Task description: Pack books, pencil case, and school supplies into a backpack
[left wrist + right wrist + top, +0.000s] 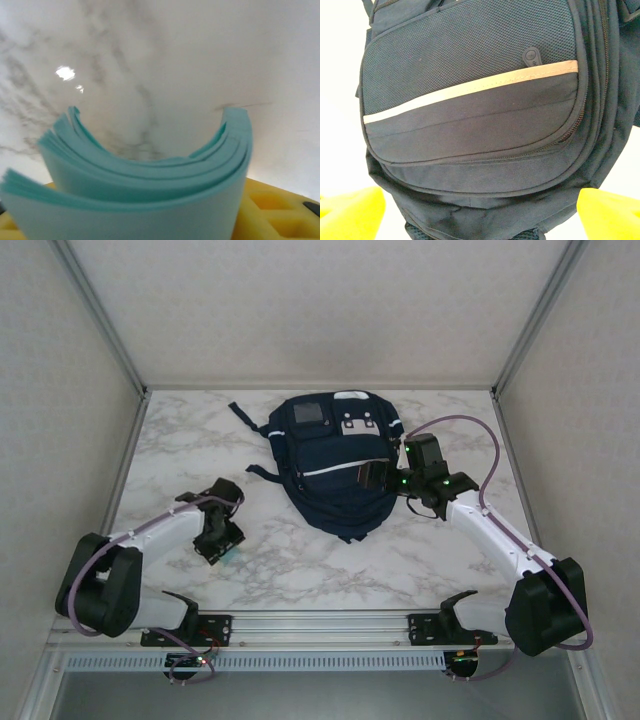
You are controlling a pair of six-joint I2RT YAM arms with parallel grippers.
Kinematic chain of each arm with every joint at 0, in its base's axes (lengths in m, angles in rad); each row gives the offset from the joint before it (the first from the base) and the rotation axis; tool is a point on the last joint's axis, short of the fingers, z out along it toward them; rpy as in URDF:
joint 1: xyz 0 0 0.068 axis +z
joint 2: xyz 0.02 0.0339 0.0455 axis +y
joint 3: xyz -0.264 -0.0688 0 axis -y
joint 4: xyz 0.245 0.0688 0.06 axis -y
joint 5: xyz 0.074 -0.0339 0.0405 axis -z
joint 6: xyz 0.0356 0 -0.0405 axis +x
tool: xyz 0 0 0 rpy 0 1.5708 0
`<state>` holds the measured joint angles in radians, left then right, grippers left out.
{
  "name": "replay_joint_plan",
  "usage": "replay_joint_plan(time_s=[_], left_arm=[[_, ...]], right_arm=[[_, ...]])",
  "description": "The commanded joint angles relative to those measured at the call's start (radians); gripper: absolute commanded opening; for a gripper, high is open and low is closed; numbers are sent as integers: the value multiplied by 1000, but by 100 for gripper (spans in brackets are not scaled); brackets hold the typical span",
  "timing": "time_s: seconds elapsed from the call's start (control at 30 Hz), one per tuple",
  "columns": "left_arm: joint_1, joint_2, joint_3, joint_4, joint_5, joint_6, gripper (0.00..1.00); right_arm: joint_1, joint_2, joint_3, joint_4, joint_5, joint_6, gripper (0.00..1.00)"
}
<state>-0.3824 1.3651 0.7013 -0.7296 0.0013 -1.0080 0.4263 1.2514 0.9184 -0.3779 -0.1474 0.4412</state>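
A pale blue pad (150,175), one of the school supplies, is bowed into a U between the yellow fingers (272,210) of my left gripper (145,220), which is shut on it just above the marble table. From above, that gripper (222,540) sits left of the backpack with a sliver of the pad (229,554) showing under it. The navy backpack (335,465) lies flat at the table's middle back, its white stripe (470,90) across the front pocket. My right gripper (375,475) hovers open over that pocket, its yellow fingertips (350,210) wide apart with nothing between them.
The backpack's dark straps (245,418) trail off to its left. Metal frame posts (100,315) and white walls close in the table on three sides. Bare marble (330,565) lies between the backpack and the arm bases.
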Motion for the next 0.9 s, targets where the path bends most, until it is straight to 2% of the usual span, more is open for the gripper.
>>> replay_joint_plan(time_s=[0.0, 0.13, 0.3, 0.47, 0.63, 0.73, 0.87], left_arm=[[7, 9, 126, 33, 4, 20, 56], [5, 23, 215, 64, 35, -19, 63], [-15, 57, 285, 187, 94, -150, 69], [-75, 86, 336, 323, 94, -282, 70], [-120, 126, 383, 423, 106, -371, 66], [-144, 141, 416, 453, 112, -393, 66], [-172, 146, 425, 494, 109, -423, 66]], right_arm=[[9, -3, 29, 15, -50, -2, 99], [17, -12, 3, 82, -178, 12, 99], [83, -3, -34, 255, -298, 128, 97], [185, 45, -55, 480, -287, 255, 89], [280, 143, -25, 611, -240, 280, 80], [308, 210, -9, 664, -222, 297, 75], [316, 277, -3, 763, -215, 318, 73]])
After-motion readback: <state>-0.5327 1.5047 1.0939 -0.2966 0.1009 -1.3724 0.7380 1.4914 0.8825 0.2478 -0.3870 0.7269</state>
